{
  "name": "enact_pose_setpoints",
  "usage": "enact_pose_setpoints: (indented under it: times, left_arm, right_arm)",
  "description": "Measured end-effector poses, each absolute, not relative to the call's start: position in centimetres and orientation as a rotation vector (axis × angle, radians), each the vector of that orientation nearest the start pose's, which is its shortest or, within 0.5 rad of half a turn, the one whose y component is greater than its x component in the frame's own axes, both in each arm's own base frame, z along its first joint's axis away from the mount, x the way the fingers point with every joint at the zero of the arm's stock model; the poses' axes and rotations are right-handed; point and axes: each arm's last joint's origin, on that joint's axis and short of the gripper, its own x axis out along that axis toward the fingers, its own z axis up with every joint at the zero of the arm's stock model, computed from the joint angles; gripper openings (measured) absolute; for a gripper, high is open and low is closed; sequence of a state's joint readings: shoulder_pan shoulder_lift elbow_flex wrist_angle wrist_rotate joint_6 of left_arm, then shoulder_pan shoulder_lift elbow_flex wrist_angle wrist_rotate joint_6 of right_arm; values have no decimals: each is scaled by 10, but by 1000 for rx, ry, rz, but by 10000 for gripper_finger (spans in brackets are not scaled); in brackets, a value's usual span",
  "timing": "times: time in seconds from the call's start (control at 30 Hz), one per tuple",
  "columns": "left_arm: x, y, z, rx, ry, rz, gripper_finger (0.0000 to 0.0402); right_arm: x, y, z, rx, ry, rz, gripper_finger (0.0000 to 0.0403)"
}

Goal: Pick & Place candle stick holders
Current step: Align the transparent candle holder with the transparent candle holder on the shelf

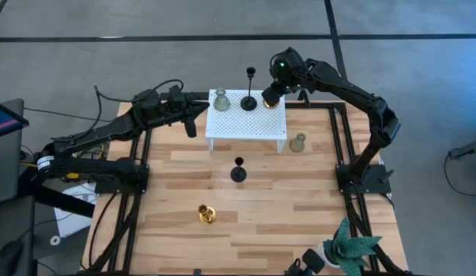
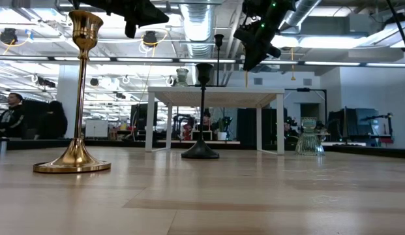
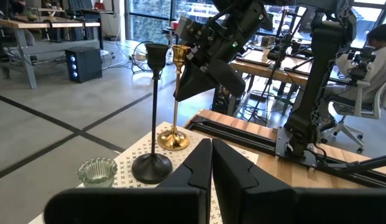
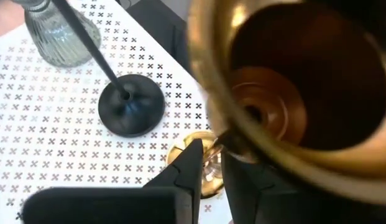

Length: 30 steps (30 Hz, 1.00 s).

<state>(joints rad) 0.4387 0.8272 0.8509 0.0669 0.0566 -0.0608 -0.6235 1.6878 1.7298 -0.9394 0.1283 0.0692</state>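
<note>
A white perforated stand [image 1: 257, 125] at the table's far side carries a pale green glass holder [image 1: 221, 100], a black holder [image 1: 249, 102] and a gold holder [image 3: 173, 138]. My right gripper [image 1: 270, 98] is above the stand's far right part, opening around this gold holder. My left gripper [image 1: 192, 126] is shut and empty by the stand's left edge. On the wood, each standing on its base, are a second green glass holder [image 1: 298, 143], a black holder [image 1: 238, 172] and a gold holder [image 1: 206, 215]. My right gripper has the gold holder's slim stem [image 4: 221, 140] between its two fingers, just under the cup [image 4: 292, 87]. The fingers come slanting down from above and from the table's right. The holder stands upright with its round base [image 3: 173, 143] on the white stand.
A leafy plant in a white pot [image 1: 349, 249] stands at the table's near right corner. Black frame rails [image 1: 339, 142] run along the table's left and right sides. People sit at desks in the room beyond [image 3: 360, 56].
</note>
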Motion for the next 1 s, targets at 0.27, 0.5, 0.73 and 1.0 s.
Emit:
enact_pose_setpoints:
  times: [0.27,0.5,0.73,1.0]
  left_arm:
    - [165,75,372,-38,-100,379,11]
    - [165,75,372,-37,-100,379,11]
    - [165,75,372,-37,-100,379,11]
    - [165,75,372,-37,-100,379,11]
  right_arm:
    - [286,-207,360,261,884,-710,113]
    - [286,-203,359,262,905,-700,197]
    - [279,-199,354,285,1001,-691,232]
    - [276,-191,356,290,1046,-675,218]
